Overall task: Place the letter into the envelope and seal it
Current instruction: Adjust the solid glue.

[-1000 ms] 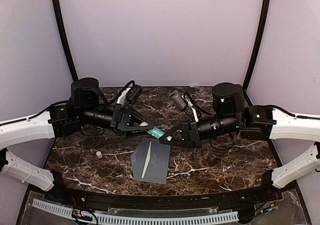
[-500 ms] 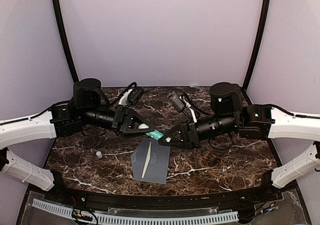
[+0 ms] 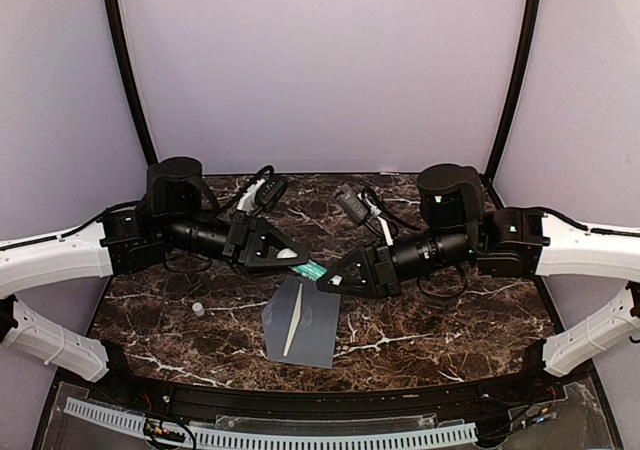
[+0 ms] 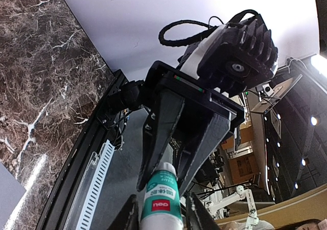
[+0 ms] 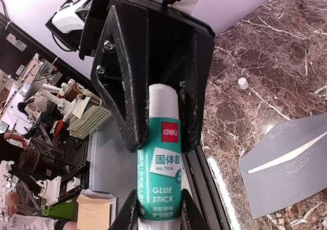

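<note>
Grey-blue paper envelope (image 3: 312, 330) flat on dark marble table (image 3: 450, 320), cream letter (image 3: 293, 325) edge showing at opening. Likely light, floppy, slippery: pin body, take flap tip. Green glue stick (image 5: 159, 158) clenched by right gripper, left gripper (image 4: 161, 214) open around its end.

The top camera looks down from above and behind the near edge of the table (image 3: 200, 340) toward the far wall (image 3: 320, 70), well back, while the two wrist cameras, very close, face each other across the glue stick (image 5: 159, 174), all three sharing it and the envelope (image 3: 315, 330).
</note>
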